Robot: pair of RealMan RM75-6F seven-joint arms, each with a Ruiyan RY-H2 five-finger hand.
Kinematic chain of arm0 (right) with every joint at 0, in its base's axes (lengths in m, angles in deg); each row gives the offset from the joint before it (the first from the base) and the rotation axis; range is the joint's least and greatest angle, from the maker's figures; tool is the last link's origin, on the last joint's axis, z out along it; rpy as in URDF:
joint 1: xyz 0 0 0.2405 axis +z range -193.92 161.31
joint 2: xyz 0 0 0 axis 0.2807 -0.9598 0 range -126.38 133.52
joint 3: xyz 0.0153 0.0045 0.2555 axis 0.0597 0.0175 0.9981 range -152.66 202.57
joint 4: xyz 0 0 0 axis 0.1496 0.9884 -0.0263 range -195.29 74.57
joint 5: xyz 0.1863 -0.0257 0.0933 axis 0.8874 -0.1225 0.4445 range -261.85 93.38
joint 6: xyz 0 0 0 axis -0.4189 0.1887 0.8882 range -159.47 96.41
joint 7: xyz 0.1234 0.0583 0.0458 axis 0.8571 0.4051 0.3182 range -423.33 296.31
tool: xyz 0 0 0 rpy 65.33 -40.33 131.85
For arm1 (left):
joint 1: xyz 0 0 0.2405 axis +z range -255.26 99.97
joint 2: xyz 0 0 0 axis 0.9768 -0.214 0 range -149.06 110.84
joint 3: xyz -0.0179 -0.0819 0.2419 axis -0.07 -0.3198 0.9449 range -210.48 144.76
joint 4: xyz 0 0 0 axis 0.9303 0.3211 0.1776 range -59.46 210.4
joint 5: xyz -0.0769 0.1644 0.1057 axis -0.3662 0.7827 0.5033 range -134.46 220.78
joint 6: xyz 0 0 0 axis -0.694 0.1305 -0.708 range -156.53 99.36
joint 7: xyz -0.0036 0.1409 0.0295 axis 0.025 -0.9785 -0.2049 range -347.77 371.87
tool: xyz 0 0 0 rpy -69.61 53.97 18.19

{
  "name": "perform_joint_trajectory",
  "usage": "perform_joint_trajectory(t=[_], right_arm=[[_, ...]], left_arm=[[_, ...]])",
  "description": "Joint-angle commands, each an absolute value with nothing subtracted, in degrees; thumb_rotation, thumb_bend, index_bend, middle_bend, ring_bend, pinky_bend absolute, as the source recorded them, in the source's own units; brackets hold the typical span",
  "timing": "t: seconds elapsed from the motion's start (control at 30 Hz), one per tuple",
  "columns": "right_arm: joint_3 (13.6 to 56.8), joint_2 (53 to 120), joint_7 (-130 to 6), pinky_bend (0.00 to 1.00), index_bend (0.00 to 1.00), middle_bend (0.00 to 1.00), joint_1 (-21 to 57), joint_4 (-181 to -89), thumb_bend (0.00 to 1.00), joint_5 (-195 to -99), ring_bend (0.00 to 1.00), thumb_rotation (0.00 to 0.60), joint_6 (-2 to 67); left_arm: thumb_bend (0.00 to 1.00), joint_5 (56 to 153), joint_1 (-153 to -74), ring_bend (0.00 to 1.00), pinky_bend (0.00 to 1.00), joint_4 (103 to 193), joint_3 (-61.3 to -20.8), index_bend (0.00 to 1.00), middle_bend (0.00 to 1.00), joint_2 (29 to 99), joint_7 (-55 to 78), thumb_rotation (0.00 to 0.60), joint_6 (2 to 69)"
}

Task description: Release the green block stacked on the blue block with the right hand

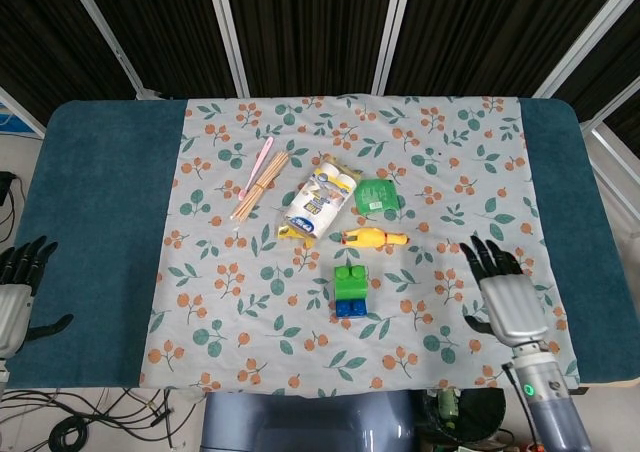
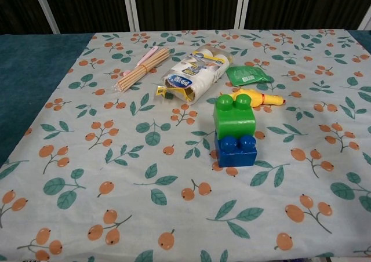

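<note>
The green block point(image 1: 350, 281) point(image 2: 234, 117) sits stacked on the blue block point(image 1: 350, 307) point(image 2: 235, 149) on the floral cloth, slightly tilted, with nothing touching it. My right hand point(image 1: 506, 294) is off to the right near the cloth's front right area, fingers spread and holding nothing; the chest view does not show it. My left hand point(image 1: 18, 292) hangs open at the far left edge, off the table.
Behind the stack lie a yellow rubber chicken point(image 1: 374, 238) point(image 2: 257, 97), a green packet point(image 1: 377, 195) point(image 2: 248, 75), a wrapped pack of white rolls, and a bundle of wooden sticks with a pink spoon point(image 1: 259, 180) point(image 2: 141, 67). Teal table margins point(image 1: 100, 212) flank the cloth.
</note>
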State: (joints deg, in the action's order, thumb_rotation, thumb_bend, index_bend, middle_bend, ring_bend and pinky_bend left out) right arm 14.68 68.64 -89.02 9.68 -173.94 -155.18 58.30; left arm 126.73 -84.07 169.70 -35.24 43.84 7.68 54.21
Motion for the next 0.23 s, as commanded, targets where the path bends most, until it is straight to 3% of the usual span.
perform_joint_trajectory(t=[0.03,0.23], right_arm=[[11.3,67.0,-83.0,0.16,0.00,0.00,2.9,-166.4,0.05,-161.9,0.00,0.600,63.7],[12.7,68.9,-77.2,0.16,0.00,0.00,-1.2,-158.8,0.05,-164.3,0.00,0.600,64.2]], left_arm=[[0.03,126.6,-84.0,0.00,0.00,169.5,-35.3,0.00,0.00,44.1,7.3,0.600,54.5],[0.02,125.6,-84.0,0.00,0.00,169.2,-36.0,0.00,0.00,44.5,6.6,0.600,54.6]])
